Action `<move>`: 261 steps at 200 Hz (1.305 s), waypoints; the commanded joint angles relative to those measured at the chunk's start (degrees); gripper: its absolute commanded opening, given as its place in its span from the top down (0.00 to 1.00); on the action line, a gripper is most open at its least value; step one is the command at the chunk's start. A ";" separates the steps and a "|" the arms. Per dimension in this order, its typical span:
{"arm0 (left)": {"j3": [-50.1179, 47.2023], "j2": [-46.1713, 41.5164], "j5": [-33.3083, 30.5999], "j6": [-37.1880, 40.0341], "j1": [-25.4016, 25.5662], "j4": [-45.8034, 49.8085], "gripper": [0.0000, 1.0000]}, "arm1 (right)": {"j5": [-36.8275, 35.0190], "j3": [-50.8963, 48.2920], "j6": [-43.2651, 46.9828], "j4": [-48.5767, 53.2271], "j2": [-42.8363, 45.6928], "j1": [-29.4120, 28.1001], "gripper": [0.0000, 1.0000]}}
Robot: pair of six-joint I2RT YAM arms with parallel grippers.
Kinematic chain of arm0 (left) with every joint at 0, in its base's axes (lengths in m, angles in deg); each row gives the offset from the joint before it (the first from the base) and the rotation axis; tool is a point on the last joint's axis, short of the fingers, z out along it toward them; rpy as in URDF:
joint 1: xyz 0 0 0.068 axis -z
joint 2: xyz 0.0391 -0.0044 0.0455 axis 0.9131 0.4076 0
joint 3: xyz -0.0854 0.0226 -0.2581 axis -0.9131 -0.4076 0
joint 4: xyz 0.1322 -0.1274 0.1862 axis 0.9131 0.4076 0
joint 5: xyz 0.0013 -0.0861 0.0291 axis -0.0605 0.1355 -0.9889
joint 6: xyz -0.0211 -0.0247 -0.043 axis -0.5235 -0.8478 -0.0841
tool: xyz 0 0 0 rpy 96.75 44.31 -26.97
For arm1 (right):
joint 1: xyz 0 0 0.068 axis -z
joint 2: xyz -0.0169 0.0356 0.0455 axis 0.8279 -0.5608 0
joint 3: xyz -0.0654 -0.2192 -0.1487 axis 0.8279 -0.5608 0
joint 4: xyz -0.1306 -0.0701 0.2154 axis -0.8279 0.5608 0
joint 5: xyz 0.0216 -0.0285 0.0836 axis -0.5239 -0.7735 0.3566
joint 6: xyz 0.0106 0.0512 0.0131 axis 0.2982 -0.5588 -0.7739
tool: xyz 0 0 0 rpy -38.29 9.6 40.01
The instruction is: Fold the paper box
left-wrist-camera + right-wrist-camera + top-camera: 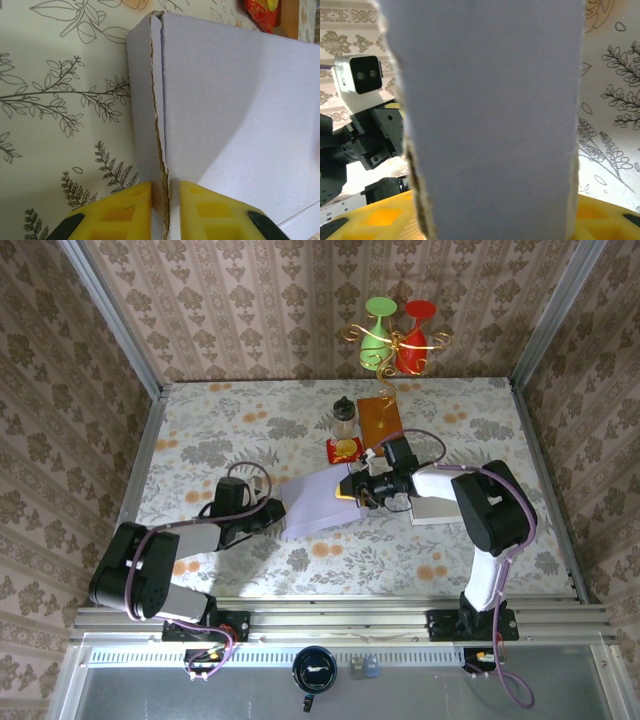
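1. Found the paper box (315, 502) part-folded on the table (200, 430), between both arms.
2. Pinched its doubled edge in the left gripper (165, 205), jaws nearly closed.
3. Spanned a broad panel with the right gripper (495, 222), jaws half apart, fingers (380, 220) against both edges.

The table (250, 420) is wearing a pale floral cloth. A white paper box (315, 502) is sitting dead centre of the frame, and a red-and-yellow snack packet (344, 449) is lying just above it. Higher up, a dark-capped jar (344, 418) and a brown board (380, 420) are sitting side by side. A gold wire goblet stand (385, 360) is standing at the top edge.
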 commanded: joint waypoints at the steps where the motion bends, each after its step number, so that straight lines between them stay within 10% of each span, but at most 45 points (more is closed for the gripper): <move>1: 0.13 1.47 -2.10 1.04 -0.04 5.64 0.79 | 1.39 -1.21 -4.10 -3.65 3.40 -0.56 0.48; 109: 5.52 -27.68 -7.14 28.83 8.68 15.45 0.57 | -0.85 -3.78 -27.11 -5.67 8.87 0.67 0.61; 144: 8.45 -28.82 -2.05 40.29 11.22 23.93 0.54 | -1.54 -4.02 -31.39 -3.23 11.07 0.97 0.63; 261: 21.36 -19.25 -17.41 71.06 27.74 47.01 0.29 | 2.84 -14.58 -57.00 10.41 21.72 5.12 0.68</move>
